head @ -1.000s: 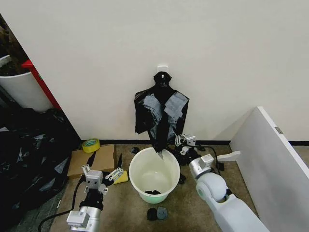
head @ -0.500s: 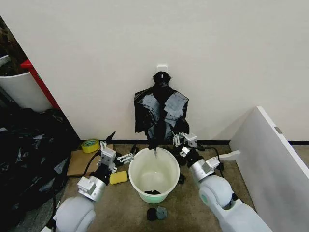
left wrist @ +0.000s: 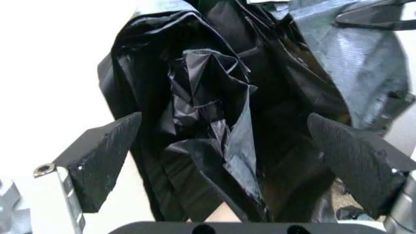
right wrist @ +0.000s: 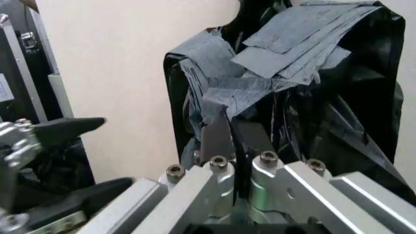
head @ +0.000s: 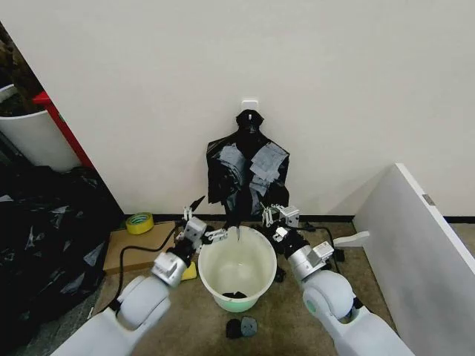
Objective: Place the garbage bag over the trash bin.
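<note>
At centre frame, we see the garbage bag [head: 239,199] drawn from the hanging bunch [head: 249,167], not yet over the trash bin [head: 237,267] below. Right claw [head: 274,216] is clamped on it; left claw [head: 202,225] spread beside.

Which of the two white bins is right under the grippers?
The trash bin, round and open-topped, below the left gripper and right gripper; the red-edged cylinder stands far left.

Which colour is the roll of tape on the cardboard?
Yellow tape, clearest in the head view.
</note>
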### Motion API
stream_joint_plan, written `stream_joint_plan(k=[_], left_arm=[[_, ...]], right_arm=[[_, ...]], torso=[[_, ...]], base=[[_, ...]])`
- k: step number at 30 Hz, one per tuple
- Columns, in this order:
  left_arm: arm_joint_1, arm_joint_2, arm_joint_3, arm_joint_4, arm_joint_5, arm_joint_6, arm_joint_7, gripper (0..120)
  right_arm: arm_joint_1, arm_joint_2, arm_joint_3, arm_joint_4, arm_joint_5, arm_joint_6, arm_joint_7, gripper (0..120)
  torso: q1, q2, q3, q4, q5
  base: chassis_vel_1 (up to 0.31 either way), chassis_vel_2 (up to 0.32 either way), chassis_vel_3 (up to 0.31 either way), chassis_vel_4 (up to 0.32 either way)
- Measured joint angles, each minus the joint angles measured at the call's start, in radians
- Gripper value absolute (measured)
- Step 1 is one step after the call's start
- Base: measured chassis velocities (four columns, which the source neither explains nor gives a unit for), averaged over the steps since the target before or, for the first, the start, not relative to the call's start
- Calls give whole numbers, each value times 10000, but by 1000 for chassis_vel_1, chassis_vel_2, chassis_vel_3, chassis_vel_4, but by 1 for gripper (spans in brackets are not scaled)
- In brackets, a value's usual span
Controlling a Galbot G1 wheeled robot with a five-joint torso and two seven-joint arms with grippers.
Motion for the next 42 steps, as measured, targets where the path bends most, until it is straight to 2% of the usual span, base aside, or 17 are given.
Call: stream_joint_plan(k=[11,16,17,20,23,25,30,31,36,38,39,42], left_arm=[[-1427,-599,918,1069,-189,425,-396,98],[-1678,-812,1326,1461,-261,496,-407,79],[-1678,-812,1326,1461,-261,496,-407,79],[-1863,-966,1449,1645,-261,585,-439,69],[-2167,-1057,1594,1803,-393,731,-522,54],[-2244,-1053,1665,1843,-437,759,-529,51],[-2334,-1134,1823,1927,-539,887,-570,28],[-2334,-1134,1823,1927,-539,887,-570,28],[-2332,-1138,1831,1943,-691,1000,-709,8],[-2314,-1129,1817,1942,-759,1030,-759,7],[-2275,-1129,1785,1936,-801,1044,-795,0],[-2089,-1156,1609,1791,-913,1076,-900,0]], right_arm=[[-15,-65,127,21,48,0,2,0],[-4,-115,153,61,153,4,-36,0],[-4,-115,153,61,153,4,-36,0],[-21,-128,159,122,155,41,-143,0],[-54,-128,132,156,154,58,-168,0],[-55,-128,126,156,155,62,-170,0],[-37,-145,126,166,245,64,-162,0],[-37,-145,126,166,245,64,-162,0],[-132,-235,225,211,332,64,-147,0],[-153,-248,239,228,356,63,-143,0],[-176,-260,250,254,400,63,-127,0],[-303,-307,318,372,569,41,-70,0]], torso=[[0,0,0,-2,-1],[0,0,0,0,0],[0,0,0,0,0],[0,0,-1,0,-2],[0,0,-1,-2,-1],[0,0,-1,-2,0],[0,0,-1,-1,-1],[0,0,-1,-1,-1],[0,0,-1,-1,-1],[0,0,-1,-1,-1],[0,0,-1,-1,-1],[0,0,-1,0,-2]], base=[[0,0,0,0],[0,0,0,0],[0,0,0,0],[0,0,0,0],[0,0,0,0],[0,0,0,0],[0,0,0,0],[0,0,0,0],[0,0,0,0],[0,0,0,0],[0,0,0,0],[0,0,0,0]])
